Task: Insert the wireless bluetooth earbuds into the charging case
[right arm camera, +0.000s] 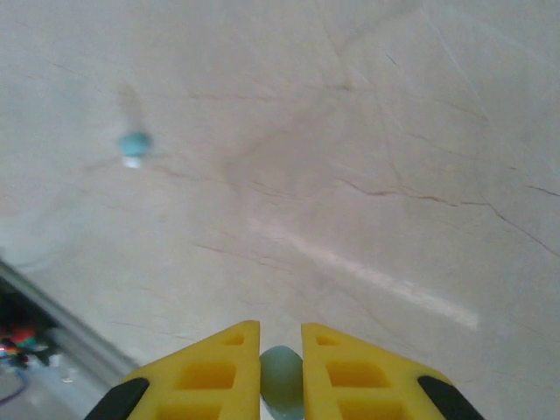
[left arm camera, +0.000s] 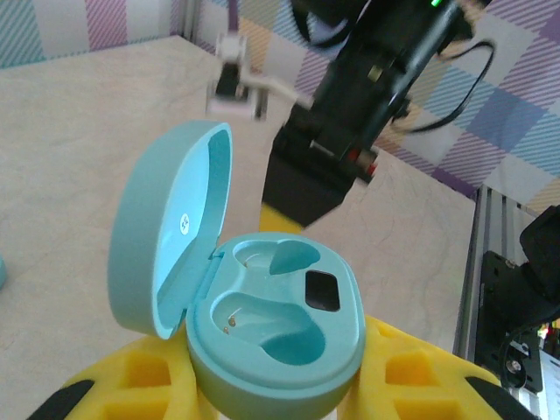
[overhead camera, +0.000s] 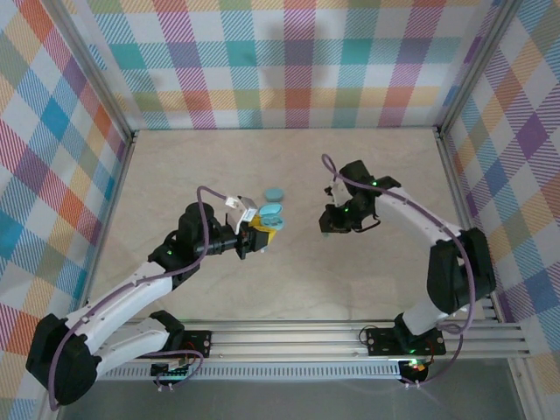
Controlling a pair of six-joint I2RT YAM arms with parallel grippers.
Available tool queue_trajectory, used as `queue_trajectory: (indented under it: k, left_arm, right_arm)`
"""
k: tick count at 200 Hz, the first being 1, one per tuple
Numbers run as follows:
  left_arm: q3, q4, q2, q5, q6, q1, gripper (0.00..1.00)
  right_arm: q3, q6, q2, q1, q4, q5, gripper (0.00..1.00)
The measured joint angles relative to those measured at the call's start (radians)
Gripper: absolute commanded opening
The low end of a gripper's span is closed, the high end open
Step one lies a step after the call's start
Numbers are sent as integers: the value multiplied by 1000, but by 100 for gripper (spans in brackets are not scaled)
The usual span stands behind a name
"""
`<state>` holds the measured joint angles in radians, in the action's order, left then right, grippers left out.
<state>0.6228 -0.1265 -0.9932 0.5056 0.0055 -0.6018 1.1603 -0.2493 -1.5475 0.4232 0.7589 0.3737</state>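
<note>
Holding the charging case (left arm camera: pixel 276 346) at the bottom centre of the left wrist view, with the left fingers (left arm camera: pixel 411 376) pressed narrow against its base, the lid (left arm camera: pixel 171 236) standing open to the left and both wells looking empty. Pinching one earbud (right arm camera: pixel 282 392) at the bottom edge of the right wrist view, with the right fingers (right arm camera: pixel 236 359) almost closed on it (only a small rounded part visible between the tips). Lying loose on the worktop (right arm camera: pixel 367 131), in the upper left of the same view: a second earbud (right arm camera: pixel 134 144). In the top view, right fingers right of centre and charging case left of centre, well apart, with another round case (overhead camera: pixel 274 193) just above it. Probably at the carrying step, with insertion not yet done. Possible troubles from here: slipping of such a small, smooth piece out of a shallow pinch; arriving turned the wrong way and so not seating in its shaped well; pressing down too hard and twisting the charging case in its grip; knocking the open lid shut on approach.
</note>
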Motion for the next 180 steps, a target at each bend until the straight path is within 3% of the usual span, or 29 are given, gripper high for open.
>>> queue_trajectory:
  k: [87,180]
  left_arm:
    - [59,-64,-140,67,3,0,1]
    - [68,-90,-171,162,14,0,1]
  right_arm:
    - [0,-126,241,-3,-82,247,13]
    - [94,-162,274,132,-132,270,12]
